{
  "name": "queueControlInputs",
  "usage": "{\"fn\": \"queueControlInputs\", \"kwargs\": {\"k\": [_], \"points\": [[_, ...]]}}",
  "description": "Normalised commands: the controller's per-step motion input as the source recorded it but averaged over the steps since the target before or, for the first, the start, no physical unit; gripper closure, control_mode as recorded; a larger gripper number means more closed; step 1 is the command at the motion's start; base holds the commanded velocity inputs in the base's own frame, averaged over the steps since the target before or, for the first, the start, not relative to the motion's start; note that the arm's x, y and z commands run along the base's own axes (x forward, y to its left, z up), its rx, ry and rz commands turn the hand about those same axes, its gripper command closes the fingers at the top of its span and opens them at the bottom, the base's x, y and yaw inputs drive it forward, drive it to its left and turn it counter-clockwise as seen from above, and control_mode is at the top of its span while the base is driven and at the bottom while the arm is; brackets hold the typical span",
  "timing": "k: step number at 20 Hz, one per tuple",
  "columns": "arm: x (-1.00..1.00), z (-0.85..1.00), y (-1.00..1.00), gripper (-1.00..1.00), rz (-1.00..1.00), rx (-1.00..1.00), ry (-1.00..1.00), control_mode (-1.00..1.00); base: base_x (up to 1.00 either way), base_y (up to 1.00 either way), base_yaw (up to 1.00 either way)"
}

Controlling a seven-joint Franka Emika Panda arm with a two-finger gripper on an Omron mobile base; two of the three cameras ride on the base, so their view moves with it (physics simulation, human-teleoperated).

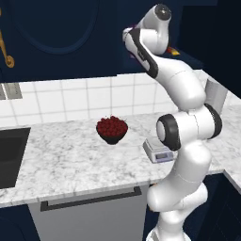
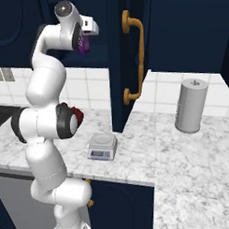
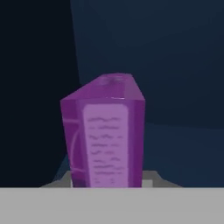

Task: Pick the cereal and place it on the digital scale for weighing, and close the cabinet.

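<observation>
Our gripper (image 2: 86,41) seems clenched on the cereal (image 3: 105,131) up at the cabinet (image 2: 133,55), so we risk clipping its open door lowering toward the digital scale (image 2: 102,146).

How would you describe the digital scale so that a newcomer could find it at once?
Look along the marble counter beneath the dark blue cabinet. Near its front edge sits the scale: small, square, light grey, with a bluish display, much lower than the grey cylinder.
</observation>
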Motion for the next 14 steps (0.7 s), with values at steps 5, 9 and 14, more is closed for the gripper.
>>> {"fn": "queueControlInputs", "kwargs": {"k": [5,9,14], "points": [[-0.84,-0.21,0.02,1.0,0.0,0.0,-0.23,-1.0,0.0,0.0,0.0],[-1.0,-0.01,0.0,1.0,-0.01,0.03,-0.23,-1.0,0.0,0.0,0.0],[-1.0,0.0,0.0,1.0,-0.2,0.08,-0.02,-1.0,0.0,0.0,0.0]]}}
